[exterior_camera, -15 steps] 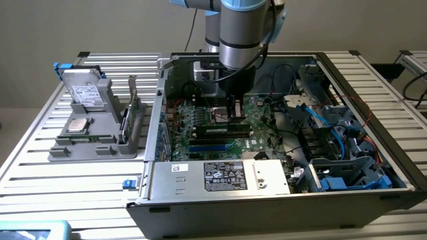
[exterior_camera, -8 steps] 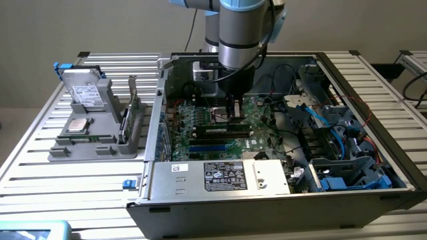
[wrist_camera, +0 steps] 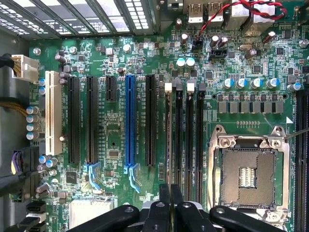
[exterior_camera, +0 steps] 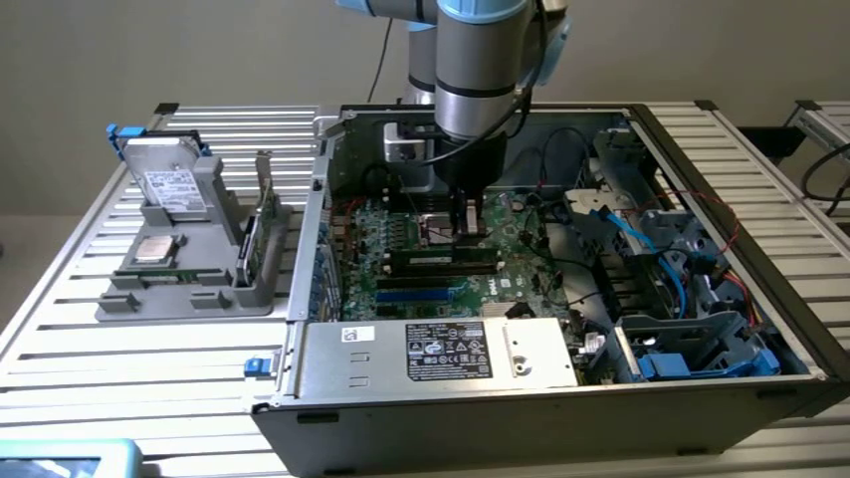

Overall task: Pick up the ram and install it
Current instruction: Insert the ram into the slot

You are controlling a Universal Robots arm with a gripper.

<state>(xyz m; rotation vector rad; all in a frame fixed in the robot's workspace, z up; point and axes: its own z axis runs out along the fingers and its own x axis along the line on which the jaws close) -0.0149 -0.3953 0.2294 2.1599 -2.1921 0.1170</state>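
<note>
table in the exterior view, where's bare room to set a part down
Bare table slats lie between the grey tray and the near edge, and beyond the tray. Crowded: inside the case, cables and the gripper over the motherboard.

The robot arm (exterior_camera: 472, 60) runs off the exterior view's top edge, and its gripper (exterior_camera: 465, 234) and the power supply (exterior_camera: 531, 354) cover parts of the motherboard (exterior_camera: 385, 249); the print on the power supply's label (exterior_camera: 448, 351) is too small to read. In the wrist view the gripper (wrist_camera: 170, 195) is cut by the picture's edge, and whether it holds the ram cannot be told.
</note>
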